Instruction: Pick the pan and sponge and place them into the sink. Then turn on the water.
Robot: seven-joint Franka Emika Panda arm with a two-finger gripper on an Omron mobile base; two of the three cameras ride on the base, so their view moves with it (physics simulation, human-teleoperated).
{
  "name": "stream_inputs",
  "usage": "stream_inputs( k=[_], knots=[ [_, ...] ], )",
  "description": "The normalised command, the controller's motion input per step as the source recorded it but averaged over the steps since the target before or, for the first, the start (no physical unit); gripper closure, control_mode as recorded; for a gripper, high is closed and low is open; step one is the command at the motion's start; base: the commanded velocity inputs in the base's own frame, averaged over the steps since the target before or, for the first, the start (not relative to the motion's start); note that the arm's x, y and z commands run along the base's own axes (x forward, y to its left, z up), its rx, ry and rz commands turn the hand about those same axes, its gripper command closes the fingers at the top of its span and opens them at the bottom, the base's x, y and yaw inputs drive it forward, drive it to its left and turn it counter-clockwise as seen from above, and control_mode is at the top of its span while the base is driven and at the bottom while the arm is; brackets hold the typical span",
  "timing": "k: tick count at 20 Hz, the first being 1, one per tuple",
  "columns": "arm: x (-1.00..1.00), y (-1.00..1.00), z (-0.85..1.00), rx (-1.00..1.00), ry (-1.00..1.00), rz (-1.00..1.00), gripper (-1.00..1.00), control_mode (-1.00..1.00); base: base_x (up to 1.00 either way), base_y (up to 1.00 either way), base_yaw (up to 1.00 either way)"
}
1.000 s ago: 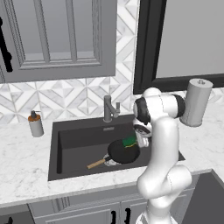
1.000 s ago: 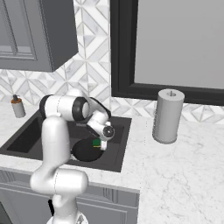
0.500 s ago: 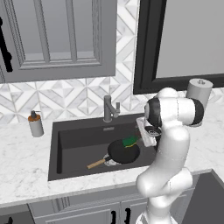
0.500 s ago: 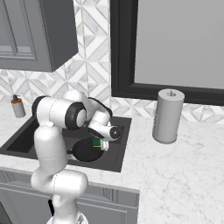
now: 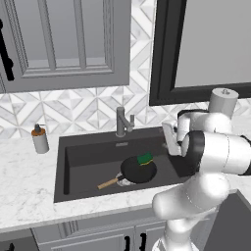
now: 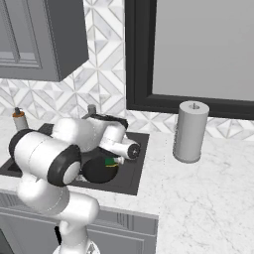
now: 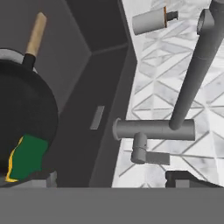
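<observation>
Left base view: black round pan (image 5: 139, 169) with pale wooden handle lying flat in the dark sink (image 5: 88, 152), green-topped sponge (image 5: 145, 159) sitting on its far rim. Grey faucet (image 5: 122, 122) at the back edge, soap bottle (image 5: 39, 138) on the white marble counter (image 5: 24, 196), grey cabinet above.

Right base view: same pan (image 6: 99, 169) and sponge (image 6: 110, 161) partly hidden behind the arm; paper towel roll (image 6: 190, 131) upright on the counter, dark-framed window behind.

Hand view: fingers (image 7: 109, 178) spread wide, holding nothing, close to the faucet (image 7: 175, 118); pan (image 7: 26, 127) at left.
</observation>
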Motion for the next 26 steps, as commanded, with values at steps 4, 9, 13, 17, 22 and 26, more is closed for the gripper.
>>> stream_inputs(
  k=[4,9,13,17,22,26],
  knots=[
    [-0.55,0.06,0.50,0.00,-0.36,0.00,-1.00,-1.00,0.00,0.00,0.00],
    [-0.39,0.14,0.44,0.01,-0.17,0.00,-1.00,-1.00,0.00,0.00,0.00],
    [-0.13,0.23,0.20,0.00,0.29,0.08,-1.00,-1.00,0.00,0.00,0.00],
    [-0.33,0.01,0.21,0.18,0.00,-0.01,-1.00,-1.00,0.00,0.00,0.00],
    [-0.48,0.00,0.30,0.29,-0.03,-0.07,-1.00,-1.00,0.00,0.00,0.00],
    [-0.45,0.00,0.29,0.25,-0.09,-0.12,-1.00,-1.00,0.00,0.00,0.00]
  ],
)
